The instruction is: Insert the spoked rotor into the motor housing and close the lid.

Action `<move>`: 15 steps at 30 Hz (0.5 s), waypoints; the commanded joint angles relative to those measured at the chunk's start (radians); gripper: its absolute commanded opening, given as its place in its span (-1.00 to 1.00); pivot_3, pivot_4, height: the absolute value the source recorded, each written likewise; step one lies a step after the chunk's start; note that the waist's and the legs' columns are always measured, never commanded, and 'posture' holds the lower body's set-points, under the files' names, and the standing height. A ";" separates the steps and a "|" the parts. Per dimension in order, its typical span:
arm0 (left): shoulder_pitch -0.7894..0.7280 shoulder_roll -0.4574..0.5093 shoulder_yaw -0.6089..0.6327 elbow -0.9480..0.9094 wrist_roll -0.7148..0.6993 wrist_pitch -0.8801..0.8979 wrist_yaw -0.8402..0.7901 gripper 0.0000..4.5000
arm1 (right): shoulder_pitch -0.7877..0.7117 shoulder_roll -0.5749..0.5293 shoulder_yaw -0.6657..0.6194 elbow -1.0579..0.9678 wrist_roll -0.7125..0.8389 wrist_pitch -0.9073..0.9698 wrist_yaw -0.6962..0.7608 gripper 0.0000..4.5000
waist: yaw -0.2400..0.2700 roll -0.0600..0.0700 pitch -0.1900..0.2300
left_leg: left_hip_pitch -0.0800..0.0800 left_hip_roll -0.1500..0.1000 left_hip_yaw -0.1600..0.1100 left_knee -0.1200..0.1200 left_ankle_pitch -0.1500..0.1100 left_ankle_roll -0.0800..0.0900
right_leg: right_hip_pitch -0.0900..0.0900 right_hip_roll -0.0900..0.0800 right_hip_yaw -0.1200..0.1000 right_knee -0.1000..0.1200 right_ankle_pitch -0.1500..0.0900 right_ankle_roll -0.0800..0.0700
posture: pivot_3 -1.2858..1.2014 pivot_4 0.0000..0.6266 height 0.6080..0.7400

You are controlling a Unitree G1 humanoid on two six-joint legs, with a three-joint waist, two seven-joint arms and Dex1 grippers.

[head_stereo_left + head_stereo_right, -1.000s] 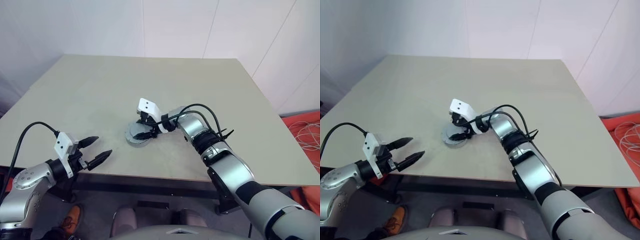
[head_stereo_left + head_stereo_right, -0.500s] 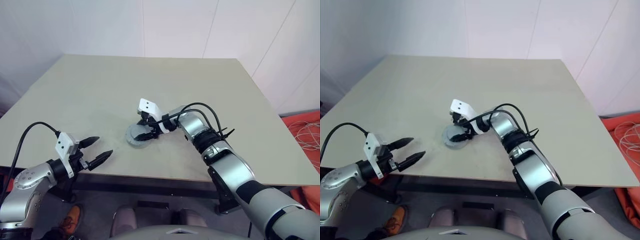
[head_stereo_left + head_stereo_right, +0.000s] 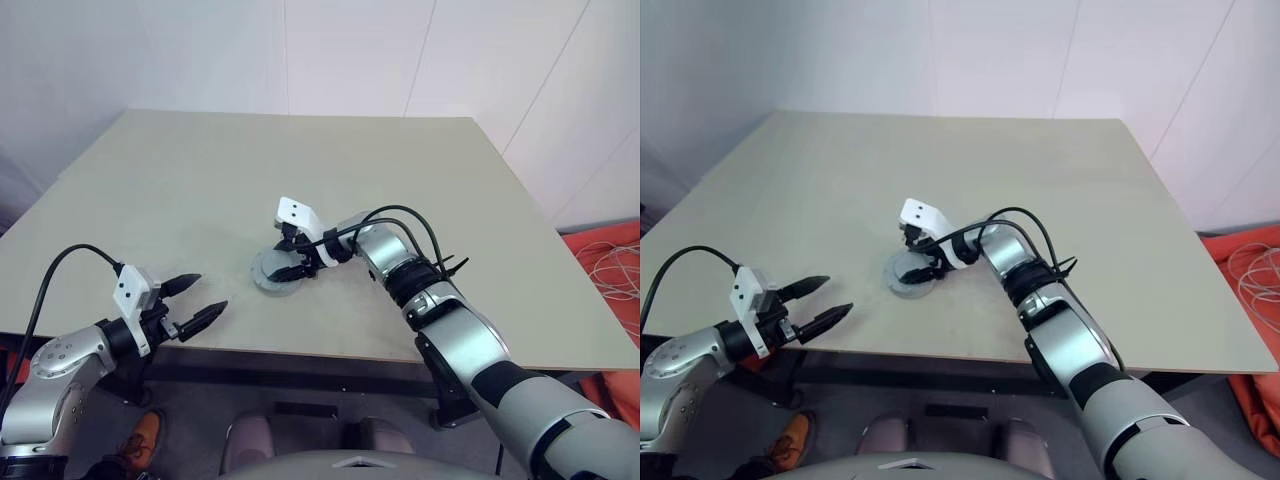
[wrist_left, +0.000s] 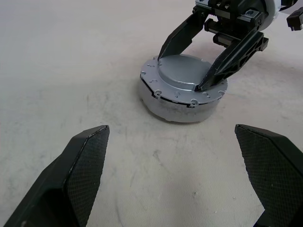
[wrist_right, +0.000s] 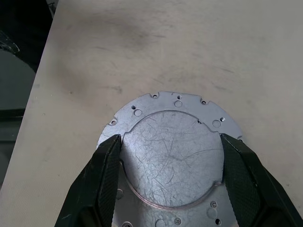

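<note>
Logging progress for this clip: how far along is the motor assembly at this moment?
Looks nearly done: the lid, plain grey face up, sits on the motor housing as one stack on the table; the rotor is not visible, presumably inside. In hand: the right tool straddles the lid's raised centre, fingers at its edges. The left tool hangs open, apart. Left: confirm seating, release.

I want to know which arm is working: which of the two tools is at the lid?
The right tool: its fingers straddle the raised centre of the grey lid. The left tool hangs open near the table's front edge, apart from it.
</note>
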 commanded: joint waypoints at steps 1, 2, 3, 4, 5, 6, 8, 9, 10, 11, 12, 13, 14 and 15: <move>-0.015 0.001 0.006 -0.017 -0.001 -0.009 0.002 1.00 | -0.026 0.008 -0.021 -0.020 0.020 0.032 -0.003 0.40 | 0.000 0.000 0.000 | 0.000 0.000 0.000 0.000 0.000 0.000 | 0.000 0.000 0.000 0.000 0.000 0.000 | 0.03 -1.00 1.00; -0.014 0.001 0.006 -0.017 -0.001 -0.009 0.002 1.00 | -0.027 0.007 -0.022 -0.020 0.019 0.038 -0.008 0.40 | 0.000 0.000 0.000 | 0.000 0.000 0.000 0.000 0.000 0.000 | 0.000 0.000 0.000 0.000 0.000 0.000 | 0.03 -1.00 1.00; -0.014 0.001 0.006 -0.017 -0.002 -0.008 0.001 1.00 | -0.028 0.007 -0.021 -0.017 0.016 0.041 -0.013 0.40 | 0.000 0.000 0.000 | 0.000 0.000 0.000 0.000 0.000 0.000 | 0.000 0.000 0.000 0.000 0.000 0.000 | 0.03 -1.00 1.00; -0.014 0.001 0.006 -0.017 -0.002 -0.008 0.001 1.00 | -0.028 0.005 -0.018 -0.015 0.011 0.038 -0.015 0.40 | 0.000 0.000 0.000 | 0.000 0.000 0.000 0.000 0.000 0.000 | 0.000 0.000 0.000 0.000 0.000 0.000 | 0.03 -1.00 1.00; -0.015 0.000 0.006 -0.017 -0.001 -0.008 0.001 1.00 | -0.027 0.005 -0.018 -0.012 0.008 0.044 -0.018 0.40 | 0.000 0.000 0.000 | 0.000 0.000 0.000 0.000 0.000 0.000 | 0.000 0.000 0.000 0.000 0.000 0.000 | 0.03 -1.00 1.00; -0.016 0.000 0.005 -0.016 -0.001 -0.008 0.001 1.00 | -0.026 0.007 -0.021 -0.010 0.011 0.055 -0.019 0.40 | 0.000 0.000 0.000 | 0.000 0.000 0.000 0.000 0.000 0.000 | 0.000 0.000 0.000 0.000 0.000 0.000 | 0.03 -1.00 1.00; -0.017 0.000 0.004 -0.016 -0.001 -0.009 0.001 1.00 | -0.027 0.006 -0.021 -0.008 0.010 0.068 -0.023 0.40 | 0.000 0.000 0.000 | 0.000 0.000 0.000 0.000 0.000 0.000 | 0.000 0.000 0.000 0.000 0.000 0.000 | 0.03 -1.00 1.00; -0.018 0.000 0.003 -0.015 -0.001 -0.009 0.001 1.00 | -0.026 0.003 -0.014 -0.006 0.002 0.062 -0.026 0.40 | 0.000 0.000 0.000 | 0.000 0.000 0.000 0.000 0.000 0.000 | 0.000 0.000 0.000 0.000 0.000 0.000 | 0.03 -1.00 1.00; -0.018 0.000 0.003 -0.014 -0.001 -0.009 0.001 1.00 | -0.025 -0.001 -0.006 -0.002 -0.007 0.053 -0.031 0.40 | 0.000 0.000 0.000 | 0.000 0.000 0.000 0.000 0.000 0.000 | 0.000 0.000 0.000 0.000 0.000 0.000 | 0.03 -1.00 1.00; -0.018 0.000 0.002 -0.014 0.000 -0.009 0.001 1.00 | -0.023 -0.004 0.001 0.002 -0.016 0.046 -0.036 0.40 | 0.000 0.000 0.000 | 0.000 0.000 0.000 0.000 0.000 0.000 | 0.001 0.000 0.000 0.000 0.000 0.000 | 0.03 -1.00 1.00; -0.018 0.001 0.002 -0.014 0.000 -0.009 0.001 1.00 | -0.022 -0.005 0.005 0.005 -0.021 0.041 -0.039 0.40 | 0.001 0.000 0.000 | 0.001 0.000 0.000 0.000 0.000 0.000 | 0.001 0.000 0.000 0.000 0.000 0.000 | 0.03 -1.00 1.00; -0.019 0.001 0.001 -0.014 0.000 -0.008 0.001 1.00 | -0.018 -0.008 0.011 0.007 -0.026 0.037 -0.037 0.40 | 0.001 0.000 0.000 | 0.001 0.000 0.000 0.000 0.000 0.000 | 0.001 0.000 0.000 0.000 0.000 0.001 | 0.03 -1.00 1.00; -0.020 0.001 0.001 -0.014 0.000 -0.008 0.001 1.00 | -0.014 -0.010 0.017 0.008 -0.031 0.033 -0.033 0.40 | 0.001 0.000 0.000 | 0.001 0.000 0.000 0.000 0.000 0.000 | 0.001 0.000 0.000 0.000 -0.001 0.001 | 0.03 -1.00 1.00; -0.022 0.002 0.000 -0.014 -0.001 -0.008 0.000 1.00 | -0.010 -0.013 0.022 0.007 -0.034 0.029 -0.031 0.40 | 0.001 0.000 0.000 | 0.002 0.000 0.000 0.000 0.000 0.000 | 0.002 0.000 0.000 0.000 -0.001 0.002 | 0.03 -1.00 1.00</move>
